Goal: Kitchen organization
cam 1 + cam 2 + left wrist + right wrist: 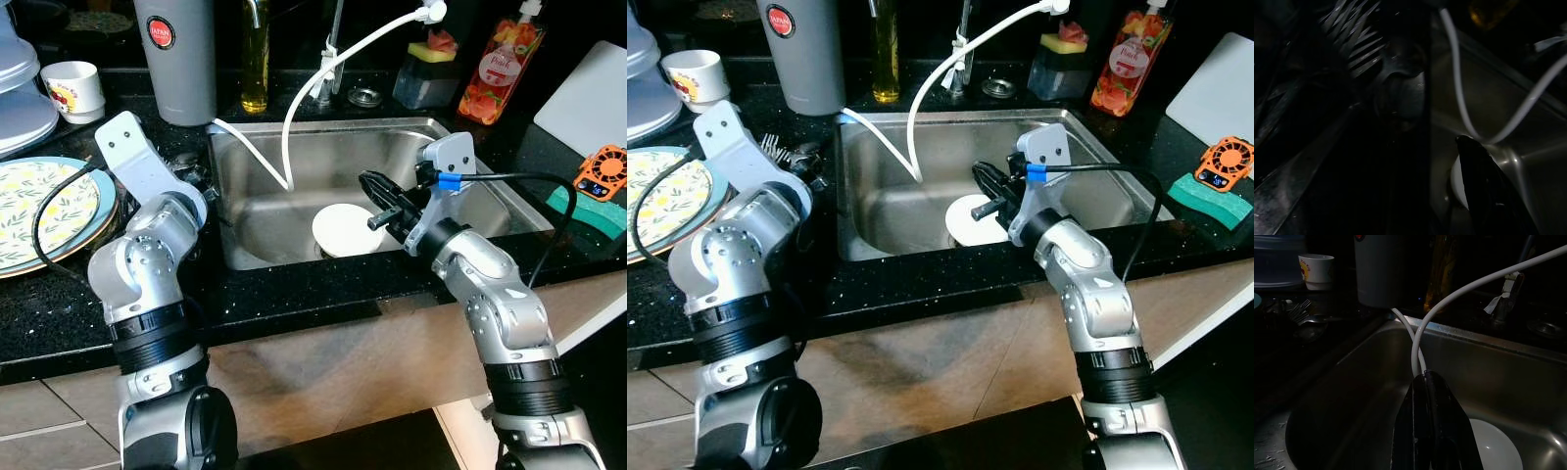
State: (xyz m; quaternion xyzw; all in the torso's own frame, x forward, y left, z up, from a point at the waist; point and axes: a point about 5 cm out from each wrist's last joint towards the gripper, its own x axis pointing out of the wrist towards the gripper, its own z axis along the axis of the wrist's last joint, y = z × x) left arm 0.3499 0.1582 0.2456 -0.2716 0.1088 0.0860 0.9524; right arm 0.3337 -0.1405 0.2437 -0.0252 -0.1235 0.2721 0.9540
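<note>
Hovering over the white plate [345, 229] in the sink [294, 147], the right gripper [376, 201] has fingers pressed together, empty.
Plate looks stiff, slick, breakable; its 3 o'clock rim seems likeliest to grip. Left gripper [1469, 161]: cannot tell.

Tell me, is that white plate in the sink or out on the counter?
In the sink. The white plate lies on the steel sink bottom near the drain, with the right gripper poised above its edge.

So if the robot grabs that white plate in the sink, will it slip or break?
The white plate looks smooth and glazed, so it may well slip between the right gripper's thin fingers. It lies flat on the steel sink floor, so its edge is probably hard to catch. It looks ceramic and would likely chip if dropped.
</note>
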